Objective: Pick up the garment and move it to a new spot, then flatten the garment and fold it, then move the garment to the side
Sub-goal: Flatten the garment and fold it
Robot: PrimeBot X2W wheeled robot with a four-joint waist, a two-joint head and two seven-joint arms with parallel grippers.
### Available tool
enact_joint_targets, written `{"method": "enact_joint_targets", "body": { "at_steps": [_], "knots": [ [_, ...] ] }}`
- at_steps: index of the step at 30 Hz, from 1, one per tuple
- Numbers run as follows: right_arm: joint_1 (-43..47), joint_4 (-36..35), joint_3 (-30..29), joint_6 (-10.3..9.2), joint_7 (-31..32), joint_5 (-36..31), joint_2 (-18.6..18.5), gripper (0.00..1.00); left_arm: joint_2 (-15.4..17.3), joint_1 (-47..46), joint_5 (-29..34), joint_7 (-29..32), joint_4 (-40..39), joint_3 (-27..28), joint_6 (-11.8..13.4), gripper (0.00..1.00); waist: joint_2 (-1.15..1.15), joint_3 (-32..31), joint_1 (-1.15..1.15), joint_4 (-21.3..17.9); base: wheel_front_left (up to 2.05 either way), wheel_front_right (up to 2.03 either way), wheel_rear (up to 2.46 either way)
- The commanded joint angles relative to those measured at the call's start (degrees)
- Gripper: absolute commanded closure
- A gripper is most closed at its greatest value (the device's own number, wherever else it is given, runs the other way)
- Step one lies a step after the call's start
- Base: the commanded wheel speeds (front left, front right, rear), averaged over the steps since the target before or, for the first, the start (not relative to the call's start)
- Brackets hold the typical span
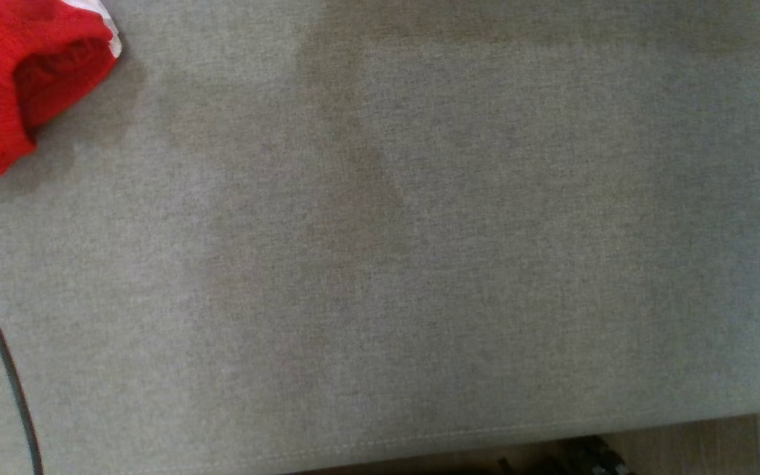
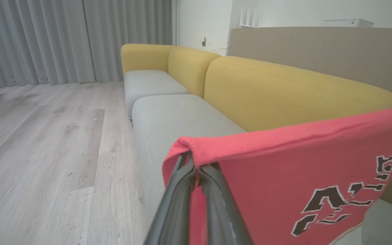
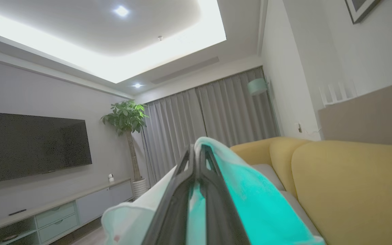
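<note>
The garment point(image 1: 17, 79) is red with a white edge, and a bunched part of it shows at the top left corner of the head view, over the grey sofa seat point(image 1: 419, 231). In the left wrist view my left gripper point(image 2: 196, 163) is shut on a folded corner of the red garment point(image 2: 284, 177), which hangs taut to the right with black lettering on it. In the right wrist view my right gripper point(image 3: 197, 149) is shut on cloth point(image 3: 250, 197) that looks turquoise and white there and drapes over both fingers.
A dark cable point(image 1: 4, 356) curves down the seat's left side. The seat's front edge and wooden floor point(image 1: 716, 442) lie at the bottom right. A yellow backrest point(image 2: 284, 92) runs behind the seats. A TV point(image 3: 29, 146) and a plant point(image 3: 126, 117) stand across the room.
</note>
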Motion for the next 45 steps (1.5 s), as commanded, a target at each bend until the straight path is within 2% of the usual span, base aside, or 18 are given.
{"method": "enact_joint_targets", "body": {
  "at_steps": [1,6,10,14,20,22,27,28,33,39,40,45],
  "knots": [
    [-4.2,-0.7,-0.4,-0.04,-0.4,0.4,0.0,1.00,2.1,-4.8,-0.4,-0.1,-0.5,0.5,0.0,1.00,0.00,-0.1,0.00,0.0,0.00,0.00,0.00],
    [-9.6,3.1,2.6,-0.04,0.5,0.1,-1.5,1.00,1.8,-7.9,-2.7,-0.3,2.7,-1.1,0.0,1.00,0.00,-0.2,0.00,0.3,0.00,0.00,0.00],
    [-8.0,4.6,6.1,-0.04,1.4,1.4,-2.1,1.00,1.5,-5.3,-4.7,-1.6,2.8,-4.5,0.0,1.00,0.00,-0.6,0.00,0.4,0.00,0.00,0.00],
    [-1.8,2.9,11.5,-0.04,3.5,3.6,-4.9,1.00,2.0,1.0,-7.5,-3.4,0.4,-9.7,0.0,1.00,0.00,-2.0,0.00,0.9,0.00,0.00,0.00],
    [12.9,-2.1,17.9,-0.04,9.0,9.3,-11.6,1.00,6.1,12.6,-13.3,-2.3,-4.2,-17.5,0.0,1.00,0.00,-7.7,0.00,1.0,0.00,0.00,0.00],
    [18.4,-3.8,19.2,-0.04,11.2,11.4,-13.4,1.00,7.4,16.9,-16.4,-0.2,-5.7,-19.2,0.0,1.00,0.00,-10.5,0.00,0.6,0.00,0.00,0.00],
    [31.5,-8.0,22.8,-0.04,22.3,15.5,-17.7,1.00,9.8,27.6,-24.4,7.9,-9.4,-23.3,0.0,1.00,0.00,-17.8,0.00,-0.3,0.00,0.00,0.00],
    [36.5,-10.2,24.5,-0.04,27.2,16.5,-19.7,1.00,10.8,31.6,-26.4,10.4,-11.2,-24.8,0.0,1.00,0.00,-20.6,0.00,-0.9,0.00,0.00,0.00],
    [47.4,-15.2,27.0,-0.04,40.0,18.7,-24.3,1.00,13.9,40.6,-28.5,16.1,-16.1,-29.2,0.4,1.00,0.00,-26.8,0.00,-2.4,0.00,0.00,0.00],
    [58.4,-22.2,26.4,-0.04,55.0,20.0,-29.6,1.00,18.5,49.7,-31.3,22.1,-26.3,-33.3,3.9,1.00,0.00,-30.8,0.00,-3.8,0.00,0.00,0.00],
    [58.4,-22.2,26.4,-0.04,55.0,20.0,-29.6,1.00,18.5,49.7,-31.3,22.1,-26.3,-33.3,3.9,1.00,0.00,-30.8,0.00,-3.8,0.00,0.00,0.00],
    [67.9,-30.9,22.9,-0.04,63.4,20.6,-32.7,1.00,23.2,54.8,-34.9,28.0,-36.4,-35.1,8.1,1.00,0.00,-31.8,0.00,-4.1,0.00,0.00,0.00]
  ]
}}
